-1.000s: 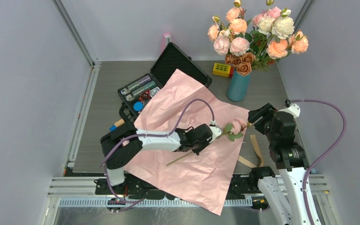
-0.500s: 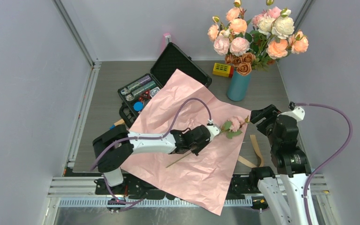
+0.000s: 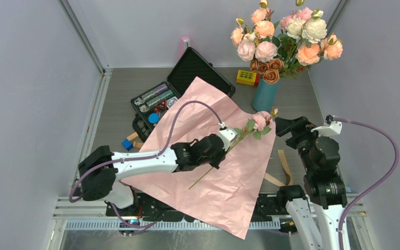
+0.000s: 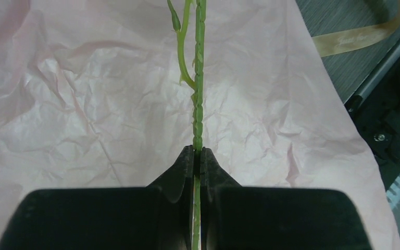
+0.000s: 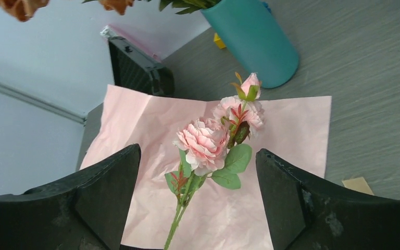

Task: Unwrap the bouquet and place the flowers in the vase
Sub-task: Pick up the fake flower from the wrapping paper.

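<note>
Pink paper (image 3: 216, 182) lies spread open, so we're at the carrying step. Our left fingers (image 4: 179, 174) pinch the flowers (image 3: 258, 121) by the stem, right of centre, near the teal vase (image 3: 264, 96); right fingers (image 5: 107, 190) stand apart. Next, we judge — stem down into the vase.

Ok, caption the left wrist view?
The flowers pinched by the stem in the left tool, over pink paper; tan ribbon beyond.

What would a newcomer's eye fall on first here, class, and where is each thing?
First the big bunch of pink, cream and peach roses in the tall teal-blue vase at the far right of the grey table. Next the wide sheet of crinkled pink paper spread over the middle. Above it the left gripper pinches the thin green stem of a small spray of pink roses, facing the open right gripper.
</note>
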Controlling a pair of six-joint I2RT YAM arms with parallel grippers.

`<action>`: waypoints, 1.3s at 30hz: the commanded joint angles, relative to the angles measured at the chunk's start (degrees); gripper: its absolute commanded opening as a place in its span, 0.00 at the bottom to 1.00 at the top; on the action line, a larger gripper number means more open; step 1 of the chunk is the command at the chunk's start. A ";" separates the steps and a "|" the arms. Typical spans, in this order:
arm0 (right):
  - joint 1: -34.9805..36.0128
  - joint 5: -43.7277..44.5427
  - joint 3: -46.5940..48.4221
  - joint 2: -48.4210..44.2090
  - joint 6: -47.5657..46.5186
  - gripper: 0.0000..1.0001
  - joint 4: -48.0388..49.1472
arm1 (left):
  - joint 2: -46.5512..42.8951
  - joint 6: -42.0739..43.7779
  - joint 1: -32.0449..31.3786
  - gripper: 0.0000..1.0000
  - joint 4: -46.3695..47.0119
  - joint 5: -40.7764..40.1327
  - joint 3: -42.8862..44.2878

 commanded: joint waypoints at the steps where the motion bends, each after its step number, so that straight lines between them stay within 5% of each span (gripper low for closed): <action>1: 0.30 -8.38 0.74 -0.95 0.67 0.87 6.45 | -6.94 -3.23 -0.32 0.00 5.42 1.76 -3.13; 18: 0.32 -35.34 -9.02 4.78 14.62 0.84 22.85 | -18.84 -11.78 -0.30 0.00 14.60 8.54 -8.93; 39: 4.68 -39.08 -16.77 11.41 24.75 0.63 39.62 | -16.08 -12.27 -0.28 0.00 15.86 10.54 -5.84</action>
